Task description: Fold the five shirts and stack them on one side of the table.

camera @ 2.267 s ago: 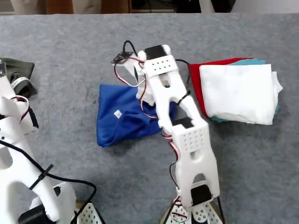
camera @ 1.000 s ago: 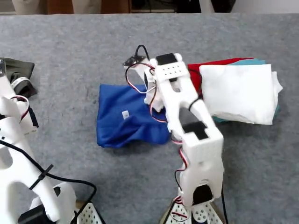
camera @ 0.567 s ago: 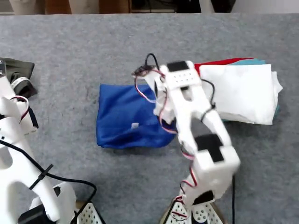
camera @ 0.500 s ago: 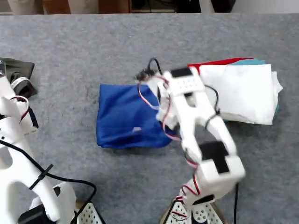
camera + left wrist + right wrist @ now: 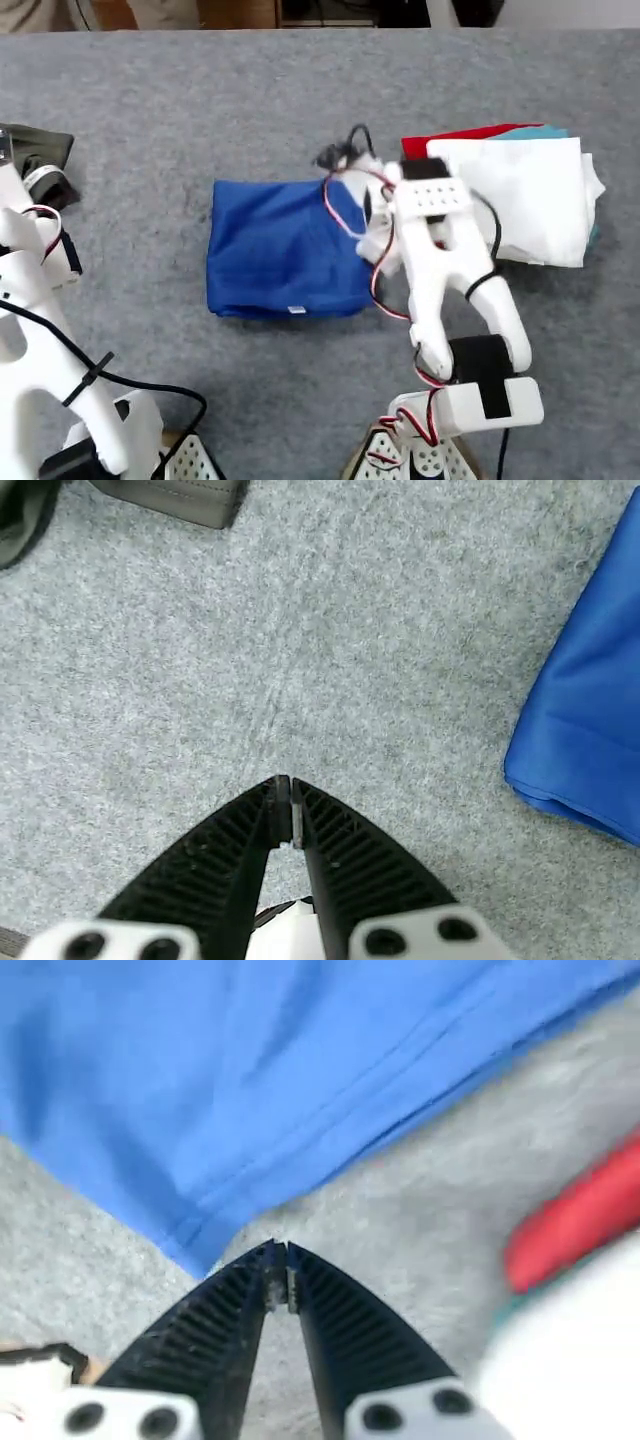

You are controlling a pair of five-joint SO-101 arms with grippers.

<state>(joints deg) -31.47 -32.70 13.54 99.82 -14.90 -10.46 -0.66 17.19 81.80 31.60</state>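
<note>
A blue shirt (image 5: 285,248) lies folded into a flat rectangle in the middle of the grey table (image 5: 150,90). Right of it sits a stack with a white shirt (image 5: 515,200) on top of a red one (image 5: 440,140) and a teal one (image 5: 548,131). A dark olive shirt (image 5: 42,150) lies crumpled at the far left edge. My right arm (image 5: 432,225) stands between the blue shirt and the stack. Its gripper (image 5: 277,1278) is shut and holds nothing, just off a corner of the blue shirt (image 5: 250,1070). My left gripper (image 5: 283,810) is shut over bare table, apart from the blue shirt (image 5: 590,720).
The left arm (image 5: 30,290) rises at the near left corner, and both arm bases stand along the near edge. Loose cables (image 5: 345,190) hang from the right arm over the blue shirt's right edge. Red cloth (image 5: 580,1220) and white cloth (image 5: 570,1360) lie close beside the right gripper.
The right arm swung to the right, drawing the blue shirt's flap across. The shirt went from bunched to a flat rectangle, and the gripper now sits off its edge. The left arm stayed still.
</note>
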